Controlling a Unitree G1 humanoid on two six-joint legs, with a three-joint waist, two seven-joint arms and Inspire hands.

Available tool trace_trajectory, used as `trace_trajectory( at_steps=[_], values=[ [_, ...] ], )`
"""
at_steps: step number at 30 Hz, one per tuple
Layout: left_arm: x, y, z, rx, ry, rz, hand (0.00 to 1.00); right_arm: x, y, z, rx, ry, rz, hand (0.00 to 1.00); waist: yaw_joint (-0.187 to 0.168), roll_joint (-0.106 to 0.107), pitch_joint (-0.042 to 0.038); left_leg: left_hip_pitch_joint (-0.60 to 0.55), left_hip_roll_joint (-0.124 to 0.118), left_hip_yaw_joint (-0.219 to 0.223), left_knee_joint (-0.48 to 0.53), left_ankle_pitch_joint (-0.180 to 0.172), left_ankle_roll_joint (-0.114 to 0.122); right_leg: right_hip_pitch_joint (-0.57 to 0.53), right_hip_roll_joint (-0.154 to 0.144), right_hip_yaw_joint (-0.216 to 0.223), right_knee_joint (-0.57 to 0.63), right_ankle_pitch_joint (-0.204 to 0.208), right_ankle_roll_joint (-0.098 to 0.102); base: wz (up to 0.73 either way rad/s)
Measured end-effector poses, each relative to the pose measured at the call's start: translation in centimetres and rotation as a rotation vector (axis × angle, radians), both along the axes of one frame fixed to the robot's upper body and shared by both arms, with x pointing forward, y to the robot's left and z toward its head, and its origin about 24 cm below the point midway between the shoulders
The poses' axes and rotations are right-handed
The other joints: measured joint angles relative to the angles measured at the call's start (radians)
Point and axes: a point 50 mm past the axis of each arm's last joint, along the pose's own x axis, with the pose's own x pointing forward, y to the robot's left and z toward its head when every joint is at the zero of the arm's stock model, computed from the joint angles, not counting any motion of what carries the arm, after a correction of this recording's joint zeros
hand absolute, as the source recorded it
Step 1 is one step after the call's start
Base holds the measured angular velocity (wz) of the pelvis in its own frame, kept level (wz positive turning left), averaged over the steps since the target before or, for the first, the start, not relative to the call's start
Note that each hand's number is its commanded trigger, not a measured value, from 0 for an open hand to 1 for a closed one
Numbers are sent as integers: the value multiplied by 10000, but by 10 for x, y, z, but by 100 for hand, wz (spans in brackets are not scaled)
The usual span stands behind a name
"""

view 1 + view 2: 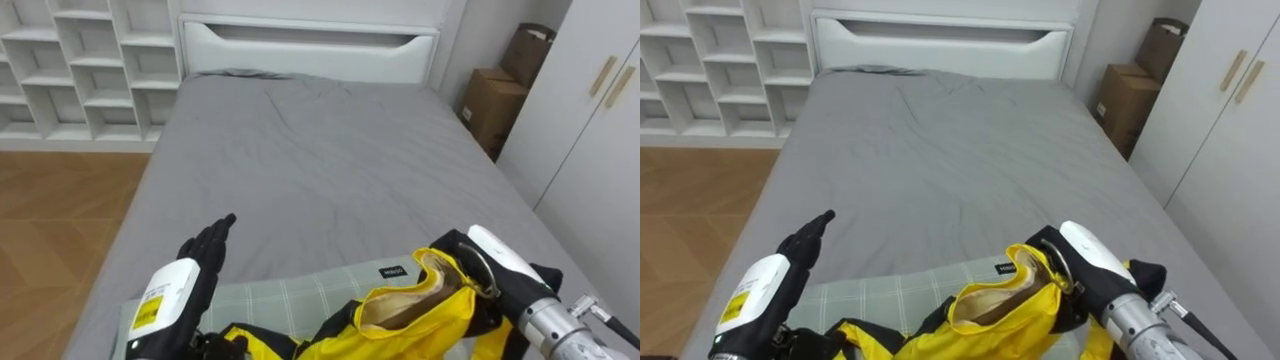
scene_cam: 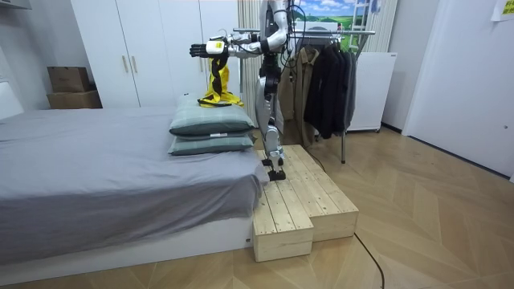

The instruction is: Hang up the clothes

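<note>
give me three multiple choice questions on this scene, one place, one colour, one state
1. The robot stands: A on the floor; B on the pale wooden plank platform; C on a chair.
2. The fabric jacket at its arms is: A red; B yellow and black; C blue.
3. The left robot hand is: A open, fingers straight; B shut on a hanger; C shut on a pillow.
Answers: B, the room view shows its feet on the planks; B, yellow shell, black trim; A, fingers reach straight out over the grey-sheeted bed.

The yellow jacket point(image 1: 415, 305), black-trimmed with cream lining, hangs bunched, its lower end resting on the checked pillow point(image 1: 285, 295).
</note>
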Motion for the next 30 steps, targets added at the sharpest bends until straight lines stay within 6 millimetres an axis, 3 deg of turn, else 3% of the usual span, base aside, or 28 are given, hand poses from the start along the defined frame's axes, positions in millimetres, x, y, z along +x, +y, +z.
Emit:
trace_trajectory(
  at_steps=[6, 19, 25, 30],
  values=[
    [0, -12, 6, -162, -246, -369, 0, 0, 8, -3, 435, 142, -91, 100, -19, -87, -66, -86, 0, -17, 7, 0, -1, -62, 17, -7, -11, 0, 0, 0],
    [1, -19, 12, -302, -531, -583, 0, 0, 14, -6, 705, 173, -110, 100, -24, -79, -66, 22, 17, -32, 12, -2, -3, 27, 25, 17, 9, 0, -1, 0],
    [1, -19, 11, -321, -457, -573, 0, -8, 17, -16, 924, 474, -347, 100, -21, 80, -30, -14, 39, -10, 217, -102, 3, 13, 46, 40, 20, 2, -3, 0],
    [0, -26, 8, -439, -337, -712, 0, -18, 20, -28, 1155, 895, -495, 100, -12, 240, -49, -188, 253, 247, 757, -412, -26, -52, 150, 120, 264, -47, -37, -11]
  ],
)
